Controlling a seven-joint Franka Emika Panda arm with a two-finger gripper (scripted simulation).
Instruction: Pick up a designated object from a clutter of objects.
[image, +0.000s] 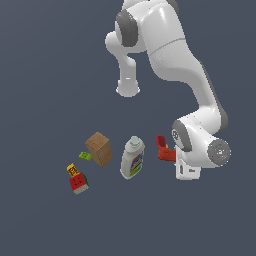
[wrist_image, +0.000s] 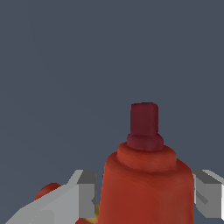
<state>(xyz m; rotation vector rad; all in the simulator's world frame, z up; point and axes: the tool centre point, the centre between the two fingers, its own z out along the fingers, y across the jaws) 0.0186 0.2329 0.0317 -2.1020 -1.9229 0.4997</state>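
The tool (wrist_image: 146, 192) is sitting with one grey finger (wrist_image: 81, 194) on each side of the red drill (wrist_image: 146, 175), apparently touching its body and gripping it. In the exterior view the drill (image: 162, 148) is lying on the bench (image: 45, 100) just to the right of the white bottle (image: 132, 158), touching the arm's wrist. Further left are sitting the box (image: 99, 148), the green brick (image: 85, 156) and the block (image: 77, 180).

one red drill (image: 162, 148), one white bottle (image: 132, 158), one brown box (image: 99, 149), one green brick (image: 85, 156), one red-green-yellow block (image: 77, 180)
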